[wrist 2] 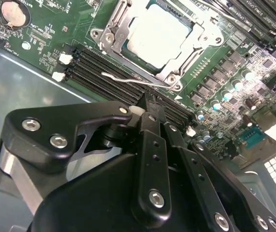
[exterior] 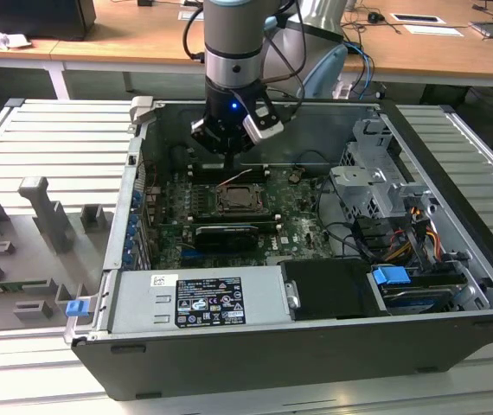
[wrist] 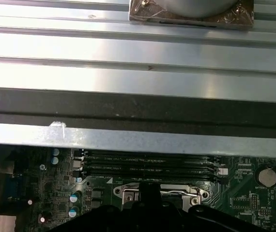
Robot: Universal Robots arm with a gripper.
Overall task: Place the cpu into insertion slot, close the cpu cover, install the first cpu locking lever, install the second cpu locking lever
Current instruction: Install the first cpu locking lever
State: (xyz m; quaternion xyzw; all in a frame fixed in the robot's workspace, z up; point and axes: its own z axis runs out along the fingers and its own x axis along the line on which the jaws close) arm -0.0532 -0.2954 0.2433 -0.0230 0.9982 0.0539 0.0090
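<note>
The cpu, a silver-grey square, lies in the insertion slot on the green motherboard. The cpu cover lies down around it as a grey metal frame. One thin wire locking lever sticks out free beside the socket, over the memory slots. My gripper hangs just above that lever with its black fingers together and nothing between them. In the exterior view the gripper hovers at the far side of the socket, where the raised lever shows. The first wrist view has the socket rim right beside the gripper.
Long black memory slots run beside the socket. A long black card lies on the socket's near side. A drive cage with cables stands at the exterior view's right, a power supply at the front. The case wall rises close by.
</note>
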